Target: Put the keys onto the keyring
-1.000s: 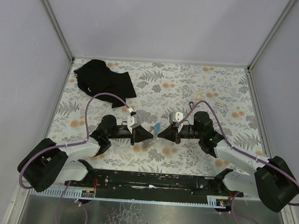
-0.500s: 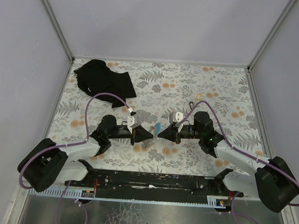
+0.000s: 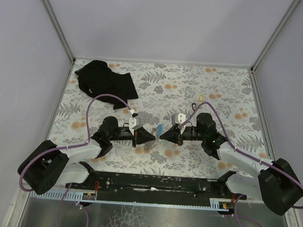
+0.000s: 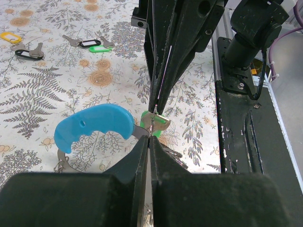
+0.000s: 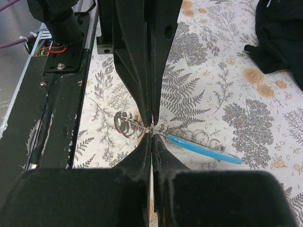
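My two grippers meet tip to tip at the table's middle. The left gripper (image 3: 154,137) (image 4: 150,139) is shut on the grey metal part of the light-blue keyring (image 4: 92,125) (image 3: 160,129) (image 5: 203,145). Wire rings (image 5: 125,125) hang beside the pinch. The right gripper (image 3: 162,136) (image 5: 151,137) is shut on a key with a green tag (image 4: 155,124), held against the keyring's metal end. A green sliver shows between its fingers. More keys lie loose farther off: a yellow-tagged one (image 4: 10,36), a black-tagged one (image 4: 23,53) and a green-tagged one (image 4: 96,48) (image 3: 196,103).
A black cloth (image 3: 104,80) (image 5: 281,35) lies crumpled at the far left of the flowered table (image 3: 225,92). The black rail with the arm bases (image 3: 157,183) runs along the near edge, close behind both grippers. Grey walls enclose the table on three sides.
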`<state>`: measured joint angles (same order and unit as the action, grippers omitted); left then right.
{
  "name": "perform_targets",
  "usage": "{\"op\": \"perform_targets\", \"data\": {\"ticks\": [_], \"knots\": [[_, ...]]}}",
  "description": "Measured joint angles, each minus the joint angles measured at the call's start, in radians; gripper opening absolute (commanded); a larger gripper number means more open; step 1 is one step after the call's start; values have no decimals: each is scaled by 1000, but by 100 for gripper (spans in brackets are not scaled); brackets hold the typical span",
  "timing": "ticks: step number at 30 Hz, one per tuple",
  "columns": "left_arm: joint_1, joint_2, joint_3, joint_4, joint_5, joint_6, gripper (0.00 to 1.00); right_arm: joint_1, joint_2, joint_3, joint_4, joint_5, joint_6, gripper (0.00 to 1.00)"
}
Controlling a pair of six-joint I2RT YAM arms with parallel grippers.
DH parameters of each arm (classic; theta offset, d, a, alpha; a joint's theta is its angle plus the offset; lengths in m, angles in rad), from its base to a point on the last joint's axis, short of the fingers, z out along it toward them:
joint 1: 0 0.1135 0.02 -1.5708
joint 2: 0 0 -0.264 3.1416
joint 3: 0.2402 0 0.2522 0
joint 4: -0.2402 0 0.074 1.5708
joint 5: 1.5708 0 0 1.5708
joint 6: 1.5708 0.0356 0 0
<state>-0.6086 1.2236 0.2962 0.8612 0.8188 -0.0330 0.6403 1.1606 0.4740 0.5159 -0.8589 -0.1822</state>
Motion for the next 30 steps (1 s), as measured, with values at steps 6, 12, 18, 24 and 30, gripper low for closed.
{"op": "perform_targets", "data": {"ticks": [6, 12, 18, 24, 30], "knots": [[0, 0, 0, 0, 0, 0, 0, 0, 5, 0, 13, 0, 1, 0], [0, 0, 0, 0, 0, -1, 0, 0, 13, 0, 15, -1, 4, 0], [0, 0, 0, 0, 1, -2, 0, 0, 18, 0, 17, -1, 4, 0], [0, 0, 0, 0, 1, -2, 0, 0, 17, 0, 17, 2, -2, 0], [0, 8, 0, 1, 11, -2, 0, 0, 11, 0, 14, 3, -20, 0]]}}
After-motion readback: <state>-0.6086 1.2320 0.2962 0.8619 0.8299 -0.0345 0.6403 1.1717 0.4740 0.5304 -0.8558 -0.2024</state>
